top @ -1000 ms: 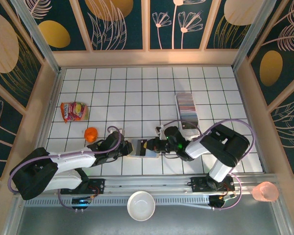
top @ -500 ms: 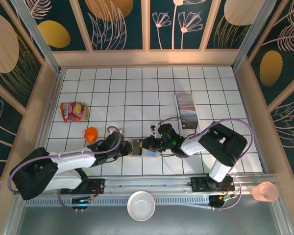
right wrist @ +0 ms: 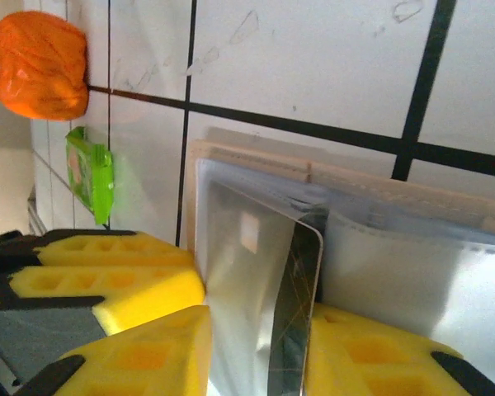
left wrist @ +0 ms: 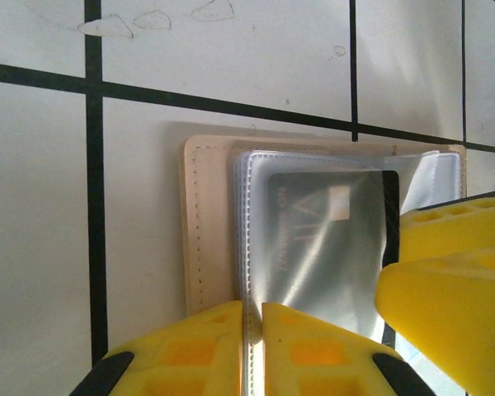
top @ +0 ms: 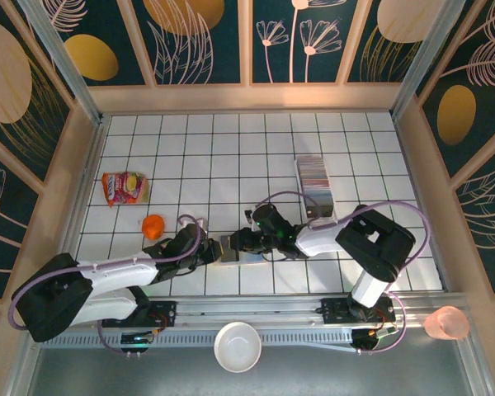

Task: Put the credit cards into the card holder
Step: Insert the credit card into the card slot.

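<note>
Matt tan leather-look card holder — glossy silvery plastic credit card.

Non-task stuff:
- Table: white tiles, black grid lines. The left wrist view shows faint scuff marks on one tile.
- Snack bag, red-orange with a yellow-green patch, lies flat at the left side.
- Orange lump is near the bag, on the side toward the front edge, not touching it.
- Clear tray sits right of centre, long axis running front to back.
- White bowl is on the grey ledge in front of the table, upright.
- Pink cup is off the table at the front right corner.
- Walls: dark teal panels with gold and pink plant drawings.
- The right wrist view has a green packet near the orange lump; can't tell if it's the snack bag.
</note>
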